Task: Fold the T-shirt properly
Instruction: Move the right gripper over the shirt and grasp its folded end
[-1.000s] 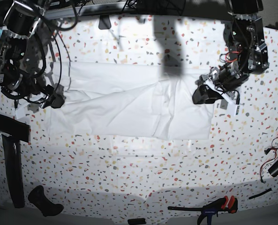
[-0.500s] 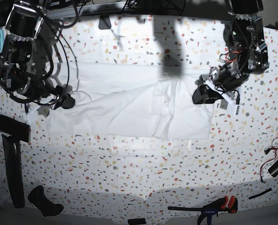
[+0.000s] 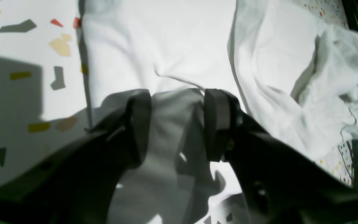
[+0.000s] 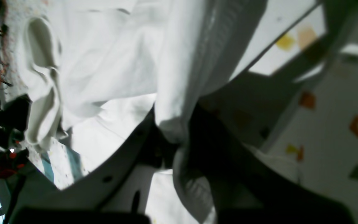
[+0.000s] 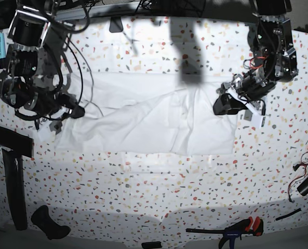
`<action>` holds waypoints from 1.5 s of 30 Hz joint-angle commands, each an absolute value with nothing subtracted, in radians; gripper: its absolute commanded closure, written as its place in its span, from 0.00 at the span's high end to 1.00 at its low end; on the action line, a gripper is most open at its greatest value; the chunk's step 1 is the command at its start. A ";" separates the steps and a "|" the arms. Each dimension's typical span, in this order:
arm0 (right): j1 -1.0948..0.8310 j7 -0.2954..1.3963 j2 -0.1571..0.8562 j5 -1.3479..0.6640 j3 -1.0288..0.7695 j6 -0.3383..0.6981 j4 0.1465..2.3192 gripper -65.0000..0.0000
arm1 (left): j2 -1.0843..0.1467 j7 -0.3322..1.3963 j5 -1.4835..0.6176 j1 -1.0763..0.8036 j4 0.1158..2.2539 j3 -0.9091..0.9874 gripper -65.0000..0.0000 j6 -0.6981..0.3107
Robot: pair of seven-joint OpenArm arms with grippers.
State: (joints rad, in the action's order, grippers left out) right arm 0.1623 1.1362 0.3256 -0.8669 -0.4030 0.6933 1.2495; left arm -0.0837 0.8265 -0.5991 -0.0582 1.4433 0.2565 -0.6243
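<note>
Two arms: both at the T-shirt's (image 5: 148, 122) short ends; one on each side
T-shirt: white; spread flat across the middle of the speckled tabletop (image 5: 159, 192); wrinkled across its middle
Right gripper (image 4: 174, 137): jaws pinched together on a bunched fold of the T-shirt's (image 4: 110, 62) edge; cloth lifted off the tabletop (image 4: 331, 102)
Left gripper (image 3: 177, 124): fingers (image 3: 218, 121) apart; T-shirt (image 3: 172, 46) cloth lies between and under them; not clamped
Near edge: a clamp (image 5: 239, 229) with red handles, well apart from the shirt

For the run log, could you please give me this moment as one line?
phase: grasping | right gripper: shut on T-shirt edge | left gripper: open over opposite edge | T-shirt: flat, wrinkled, on table
</note>
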 commanded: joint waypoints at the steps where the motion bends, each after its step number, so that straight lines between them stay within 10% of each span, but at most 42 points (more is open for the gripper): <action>1: 0.191 1.127 0.325 -0.905 -0.400 0.698 1.269 0.00 | -0.089 0.836 -0.602 -0.053 1.459 0.258 0.41 -0.626; 16: 0.344 1.126 0.261 -0.980 -0.006 0.698 1.270 0.00 | -0.089 0.836 -0.602 -0.053 1.459 0.258 0.41 -0.626; 28: 0.418 1.127 0.022 -0.960 0.127 0.698 1.270 0.00 | -0.088 0.841 -0.602 -0.053 1.459 0.258 0.41 -0.626; 45: 0.413 1.036 -0.157 -0.586 0.157 0.698 1.269 0.00 | -0.086 0.910 -0.602 -0.044 1.480 0.199 0.41 -0.648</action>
State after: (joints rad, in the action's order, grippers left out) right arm 0.3874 1.0557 -0.1467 -0.5617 0.1543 0.6899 1.2510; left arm -0.0830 0.8963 -0.5961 -0.0505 1.4647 0.2016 -0.6365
